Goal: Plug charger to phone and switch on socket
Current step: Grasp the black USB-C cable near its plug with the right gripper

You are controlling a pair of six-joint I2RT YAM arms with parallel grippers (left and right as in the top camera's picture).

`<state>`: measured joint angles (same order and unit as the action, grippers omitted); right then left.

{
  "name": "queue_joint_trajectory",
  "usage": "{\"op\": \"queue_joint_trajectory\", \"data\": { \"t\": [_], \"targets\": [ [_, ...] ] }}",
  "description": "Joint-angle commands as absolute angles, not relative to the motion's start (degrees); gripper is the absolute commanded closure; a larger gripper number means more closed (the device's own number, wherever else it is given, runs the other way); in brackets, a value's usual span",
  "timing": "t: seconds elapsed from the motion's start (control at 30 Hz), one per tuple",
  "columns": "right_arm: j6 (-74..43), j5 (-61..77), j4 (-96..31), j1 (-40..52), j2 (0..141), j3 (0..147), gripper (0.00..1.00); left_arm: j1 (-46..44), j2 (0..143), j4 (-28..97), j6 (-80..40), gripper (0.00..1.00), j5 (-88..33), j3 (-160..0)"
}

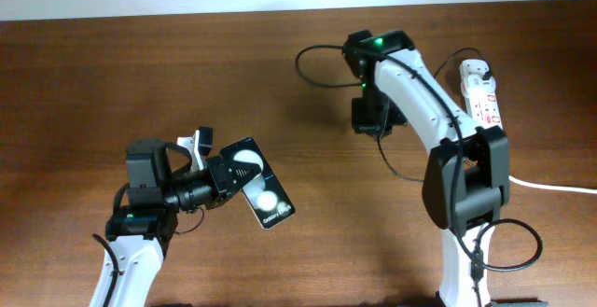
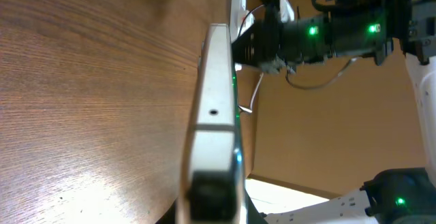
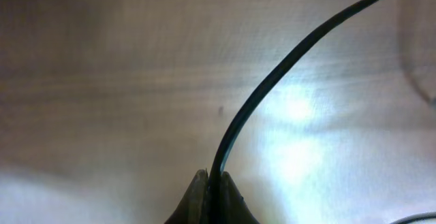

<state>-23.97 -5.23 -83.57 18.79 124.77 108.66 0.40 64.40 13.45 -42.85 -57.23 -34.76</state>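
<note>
My left gripper (image 1: 227,178) is shut on the phone (image 1: 258,185), a black glossy slab with two white round reflections, and holds it tilted over the table at lower left. In the left wrist view the phone (image 2: 215,108) stands edge-on between the jaws (image 2: 211,200). My right gripper (image 1: 370,126) is shut on the charger, a thin black cable that loops to the left (image 1: 298,64). In the right wrist view the cable (image 3: 286,67) rises from the closed jaws (image 3: 212,186). Its connector tip and plug head are hidden. The socket (image 1: 481,90), a white power strip, lies at the far right.
The socket's thick white cord (image 1: 560,187) runs off the right edge of the wooden table (image 1: 112,74). The right arm (image 2: 327,33) shows beyond the phone in the left wrist view. A black cable loop (image 1: 522,251) hangs by the right arm's base.
</note>
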Motion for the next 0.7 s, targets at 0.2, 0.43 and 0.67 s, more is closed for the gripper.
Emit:
{"op": "queue_joint_trajectory", "data": {
  "t": [0.2,0.43,0.67],
  "targets": [
    [-24.3,-4.7,-79.8,28.3,123.2,108.9,0.26,0.5,64.2,13.0,-41.9,1.00,-58.7,-35.2],
    [-48.6,-4.6,-68.8,20.3,123.4,108.7,0.01,0.5,64.2,13.0,-41.9,1.00,-58.7,-35.2],
    [-50.7,1.8,-63.2,17.6,128.5,104.9,0.15,0.5,64.2,13.0,-41.9,1.00,-58.7,-35.2]
  ]
}}
